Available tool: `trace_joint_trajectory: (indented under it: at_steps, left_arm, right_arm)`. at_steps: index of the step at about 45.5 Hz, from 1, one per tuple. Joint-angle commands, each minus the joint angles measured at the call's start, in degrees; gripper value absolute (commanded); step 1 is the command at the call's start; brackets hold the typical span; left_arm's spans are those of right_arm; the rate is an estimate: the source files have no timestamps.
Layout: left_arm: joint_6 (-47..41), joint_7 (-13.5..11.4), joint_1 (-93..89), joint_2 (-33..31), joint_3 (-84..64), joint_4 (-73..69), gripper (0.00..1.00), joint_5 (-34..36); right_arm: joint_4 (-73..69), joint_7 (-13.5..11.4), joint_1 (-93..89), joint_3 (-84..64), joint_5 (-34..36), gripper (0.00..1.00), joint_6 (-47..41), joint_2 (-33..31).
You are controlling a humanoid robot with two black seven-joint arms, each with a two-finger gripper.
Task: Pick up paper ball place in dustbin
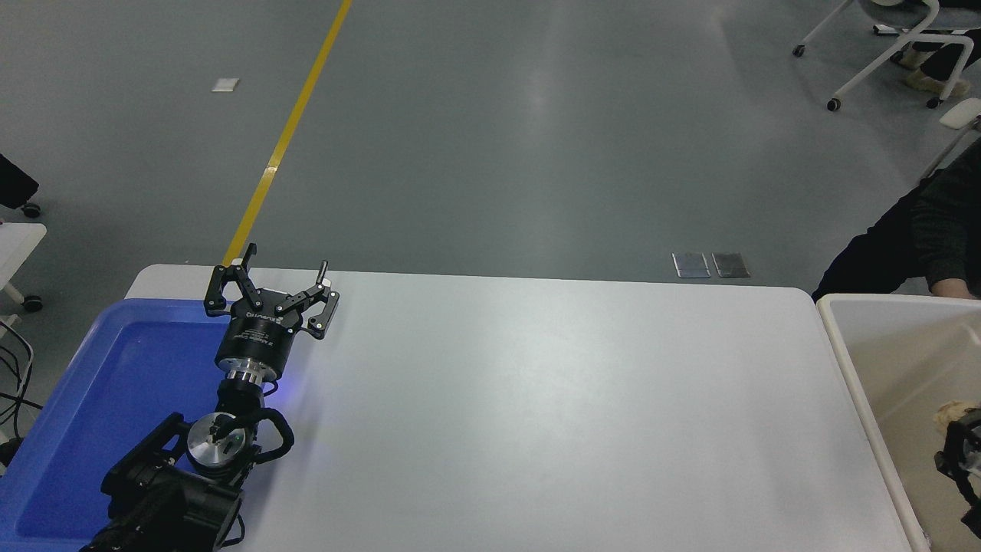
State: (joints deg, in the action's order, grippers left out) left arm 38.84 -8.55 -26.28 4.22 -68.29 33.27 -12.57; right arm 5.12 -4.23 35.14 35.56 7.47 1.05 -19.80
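Right gripper (959,451) at frame's right edge, over the dustbin (858,360) interior.
Paper ball (950,414) sits at its tip, just beyond, inside the bin walls; grip state can't tell, mostly cropped. Left gripper (270,287) spread wide, parked by blue tray (115,368), far side.

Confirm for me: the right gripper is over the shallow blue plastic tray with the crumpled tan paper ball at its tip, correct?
Not quite. In the head view the right gripper is over the large cream-white rectangular plastic dustbin at the right edge, with the crumpled tan paper ball at its tip. The shallow blue plastic tray lies at the left, under the parked left gripper.
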Motion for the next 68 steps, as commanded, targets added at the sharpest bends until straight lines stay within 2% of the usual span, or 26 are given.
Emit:
trace_joint_trajectory:
  at_steps: [1,17,36,54,64,68]
  left_arm:
    - [0.0,0.0,0.0,0.0,0.0,-0.1,0.99,0.0]
    - [0.0,-0.1,0.0,0.0,0.0,0.0,0.99,0.0]
    - [0.0,-0.1,0.0,0.0,0.0,0.0,0.99,0.0]
    - [0.0,0.0,0.0,0.0,0.0,0.0,0.99,0.1]
    - [0.0,-0.1,0.0,0.0,0.0,0.0,0.99,0.1]
    - [0.0,0.0,0.0,0.0,0.0,0.0,0.99,0.1]
  right_arm:
    - [-0.2,0.0,0.3,0.0,0.0,1.0,-0.4,-0.1]
    - [-0.9,0.0,1.7,0.0,0.0,1.0,-0.4,-0.2]
    - [-1.2,0.1,9.3,-3.8,-0.3,1.0,-0.3,-3.1]
    - [-25.2,0.2,17.0,-6.2,-0.2,1.0,-0.3,-14.3]
    - [-36.2,0.2,17.4,0.6,0.8,1.0,0.0,-14.0]
    - [-36.6,0.2,17.4,5.8,0.8,1.0,0.0,-10.4]
